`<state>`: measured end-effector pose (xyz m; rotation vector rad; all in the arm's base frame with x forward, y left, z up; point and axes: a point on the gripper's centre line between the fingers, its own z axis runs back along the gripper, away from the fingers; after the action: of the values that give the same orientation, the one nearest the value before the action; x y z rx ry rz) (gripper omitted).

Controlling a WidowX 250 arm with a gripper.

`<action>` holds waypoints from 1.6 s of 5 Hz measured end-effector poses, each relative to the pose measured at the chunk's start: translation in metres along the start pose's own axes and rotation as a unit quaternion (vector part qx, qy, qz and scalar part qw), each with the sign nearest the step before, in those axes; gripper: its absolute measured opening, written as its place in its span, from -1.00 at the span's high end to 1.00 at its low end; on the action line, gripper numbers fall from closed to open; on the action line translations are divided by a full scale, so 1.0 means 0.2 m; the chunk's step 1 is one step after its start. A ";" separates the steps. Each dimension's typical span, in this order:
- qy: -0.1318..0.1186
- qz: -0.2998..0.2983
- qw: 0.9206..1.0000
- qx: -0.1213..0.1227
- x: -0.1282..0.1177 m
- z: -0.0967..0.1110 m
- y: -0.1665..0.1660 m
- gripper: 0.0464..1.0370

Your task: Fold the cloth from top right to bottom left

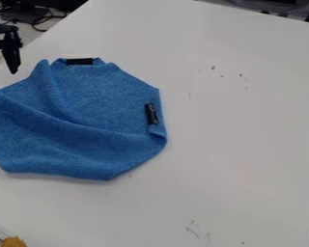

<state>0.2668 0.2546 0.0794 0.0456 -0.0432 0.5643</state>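
Cloth, blue and creased, lies on the white table.

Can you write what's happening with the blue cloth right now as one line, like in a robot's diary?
cloth: on table, wrinkled, not folded over | gripper: upper left, off the cloth

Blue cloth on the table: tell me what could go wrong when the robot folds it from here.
The blue cloth already has a long raised crease running across it, so a fold may bunch up. The black piece on its right edge might get in the way of a grasp there. The gripper hangs off its upper left, so it could catch the wrong side.
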 end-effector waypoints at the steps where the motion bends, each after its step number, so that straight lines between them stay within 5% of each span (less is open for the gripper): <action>1: 0.015 -0.003 1.000 -0.004 -0.01 -0.06 -0.01 -0.93; 4: -0.003 -0.145 0.989 -0.005 0.03 -0.06 -0.49 -0.93; 6: -0.011 -0.183 0.982 -0.048 -0.11 -0.08 -0.90 -0.93; 8: -0.012 -0.191 0.981 -0.042 -0.26 -0.12 -1.13 -0.93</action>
<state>0.3448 0.0364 0.0460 -0.0227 -0.0792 0.1780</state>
